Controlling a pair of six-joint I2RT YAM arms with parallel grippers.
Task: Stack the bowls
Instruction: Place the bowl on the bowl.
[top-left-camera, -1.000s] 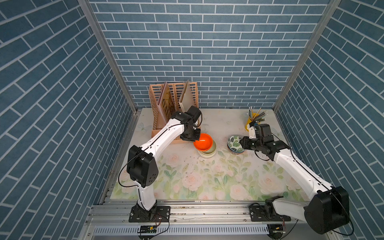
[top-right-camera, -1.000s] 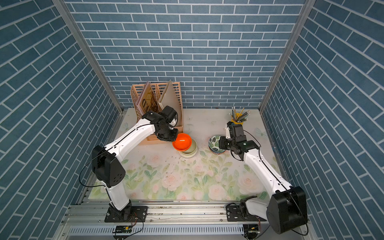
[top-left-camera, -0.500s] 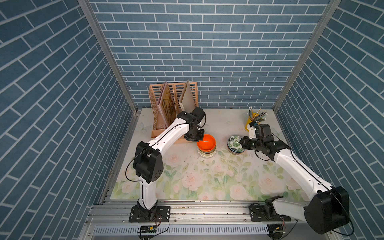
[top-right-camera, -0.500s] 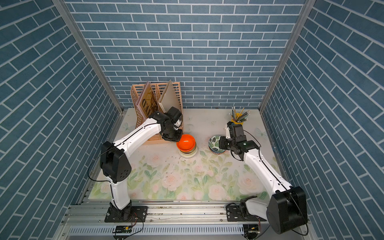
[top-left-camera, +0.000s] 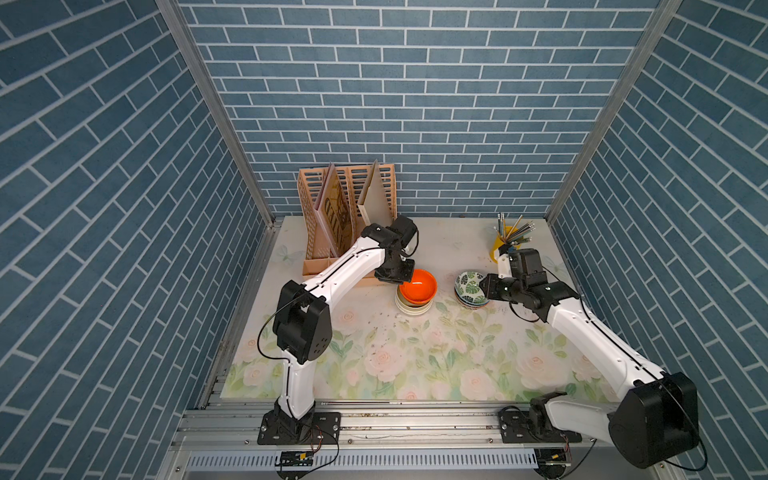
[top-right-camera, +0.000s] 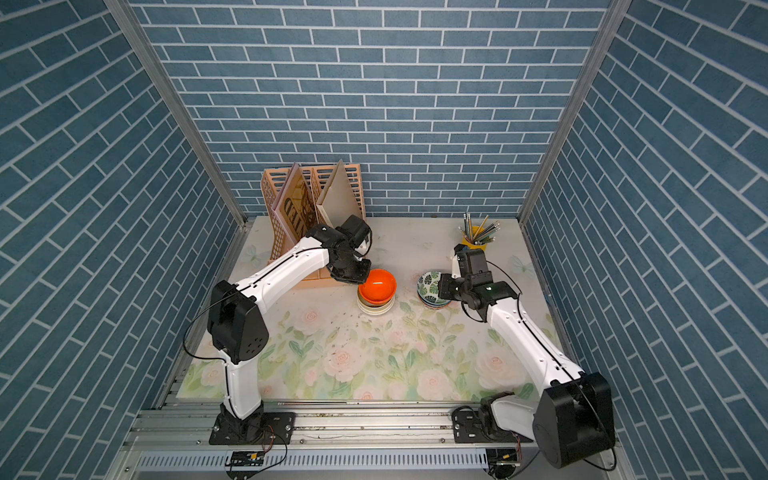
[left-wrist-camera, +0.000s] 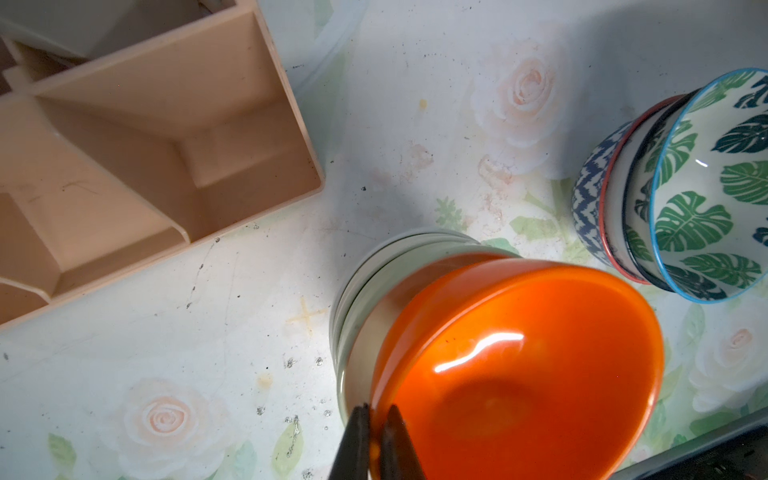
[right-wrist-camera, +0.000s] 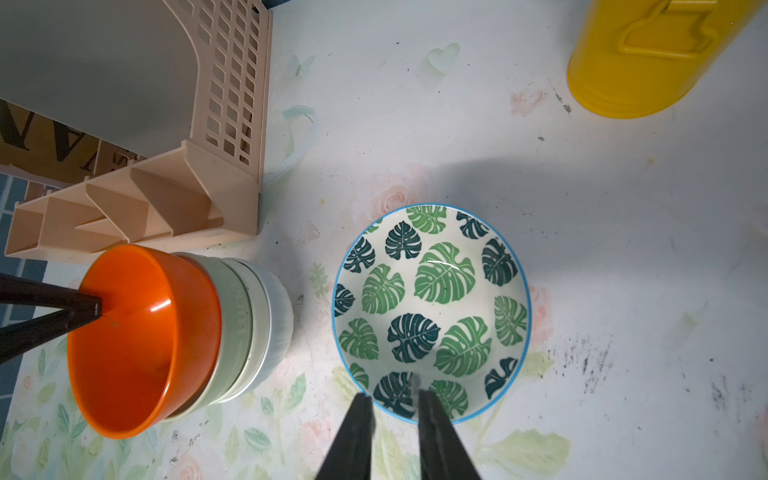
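Since a second ago, the left tool (left-wrist-camera: 376, 436), shut on the rim of the orange bowl (left-wrist-camera: 519, 374), is turned, nesting it atop the pale stack (left-wrist-camera: 365, 299). The right tool (right-wrist-camera: 394, 395) is part open above the green-leaf bowl (right-wrist-camera: 432, 299) nearby. Bowls are judged rigid, slick, chippable: rim pinches suit.

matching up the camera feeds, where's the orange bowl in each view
Top view: orange bowl just below centre.
Top view: just below centre too.
Left wrist: large and close, rim in the left gripper.
Right wrist: beside the leaf bowl, at.
Shared landmark: the leaf bowl, its neighbour in all four.
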